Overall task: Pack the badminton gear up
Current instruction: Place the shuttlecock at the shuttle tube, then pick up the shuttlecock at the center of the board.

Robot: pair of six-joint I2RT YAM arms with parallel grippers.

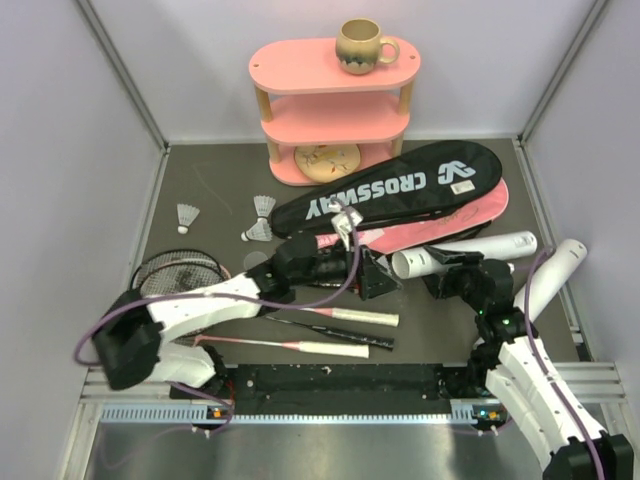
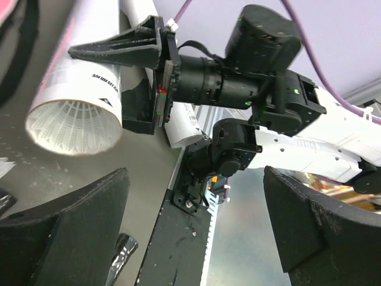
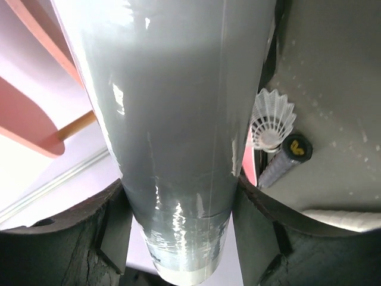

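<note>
My right gripper (image 1: 442,274) (image 3: 178,196) is shut on a white tube (image 1: 470,250) (image 3: 172,119) that lies level above the table. The tube's open mouth (image 2: 72,124) points at my left gripper (image 1: 380,272) (image 2: 195,179), and white feathers show inside it. The left gripper is open and empty, just off that mouth. A second white tube (image 1: 556,273) leans at the right wall. The black CROSSWAY bag (image 1: 400,185) lies on a pink bag (image 1: 478,215). Four rackets (image 1: 335,318) (image 1: 320,347) lie near the front, their heads under the left arm. Three shuttlecocks (image 1: 187,215) (image 1: 265,205) (image 1: 257,233) sit at the back left.
A pink three-tier shelf (image 1: 335,110) stands at the back with a beige mug (image 1: 360,45) on top. Pale lavender walls close in the left, right and back. In the right wrist view a shuttlecock (image 3: 272,119) and a black handle end (image 3: 292,152) lie beside the tube.
</note>
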